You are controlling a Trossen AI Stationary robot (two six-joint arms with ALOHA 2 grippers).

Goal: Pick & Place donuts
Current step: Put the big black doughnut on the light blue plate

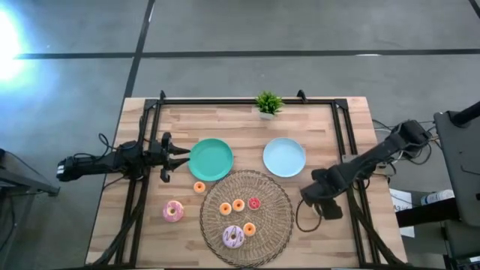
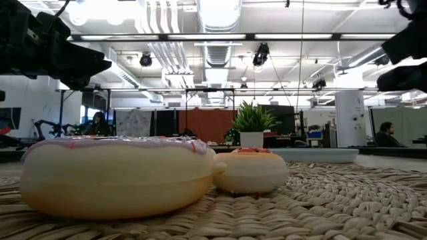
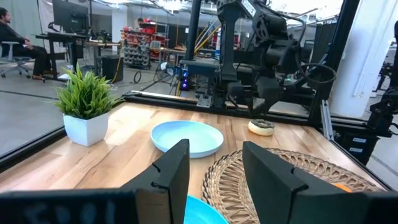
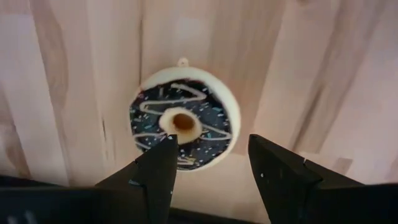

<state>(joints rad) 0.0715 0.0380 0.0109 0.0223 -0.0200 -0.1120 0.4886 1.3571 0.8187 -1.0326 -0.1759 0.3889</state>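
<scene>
Chocolate donut (image 4: 184, 124) lay flat on the bare wood at the right of the high view, directly beneath the right gripper (image 4: 211, 171), whose two dark fingers were spread apart and hung above it without touching. In the high view that right gripper (image 1: 313, 196) sat just right of the wicker mat (image 1: 279, 222) and below the light-blue plate (image 1: 284, 157).

On the mat, toward the lower middle of the frame, rested a purple-frosted donut (image 1: 233, 237), three small orange donuts (image 1: 238, 205) and a small red donut (image 1: 254, 203). Off the mat to its left lay a pink-frosted donut (image 1: 173, 211), with another small orange donut (image 1: 199, 187) above it, just under the teal plate (image 1: 211, 159).

The left gripper (image 1: 176, 155) hovered at the left side of the table, beside the teal plate, its fingers spread and holding nothing. A small potted plant (image 1: 268, 104) stood at the table's far edge, top centre of the frame.
</scene>
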